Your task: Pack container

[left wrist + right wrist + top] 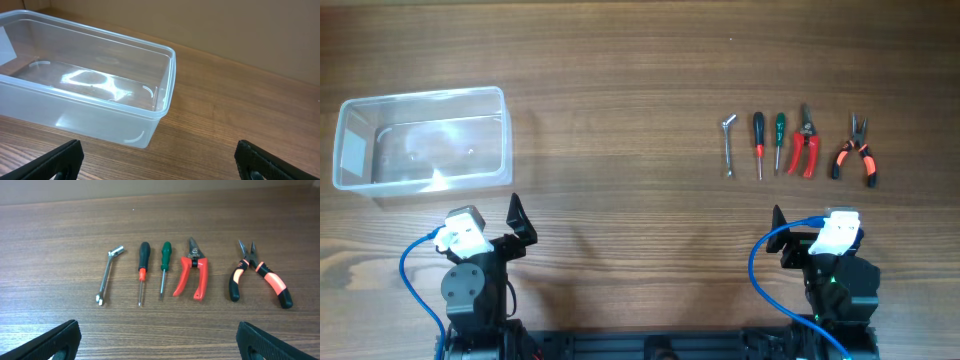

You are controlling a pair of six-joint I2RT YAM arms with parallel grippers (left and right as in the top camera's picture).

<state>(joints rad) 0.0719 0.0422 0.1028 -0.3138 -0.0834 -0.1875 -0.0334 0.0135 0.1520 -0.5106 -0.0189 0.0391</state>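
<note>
Clear plastic container (505,135) is noted on the left side of the wooden table (620,70), upright with its open side up, just ahead of the left gripper (160,167). In the left wrist view its left end is cut off by the frame edge. Glare blurs the container floor, and a pale patch on one end wall cannot be read.

The left gripper's jaws stand spread wide. Only the two dark finger ends are seen, cropped by the lower edge. The right gripper (157,345) is likewise spread wide and cropped the same way.

Five tools are laid in a row on the right side, well apart from the container and each apart from its neighbour:
- a small metal wrench (107,275), head type not resolved
- a black-and-red screwdriver (142,272)
- a green screwdriver (164,269)
- red-handled snips (192,275)
- black-and-orange pliers (257,277)

In the overhead view the arm bases are cut off at the bottom edge. Blue cables (403,268) are looped beside each.
</note>
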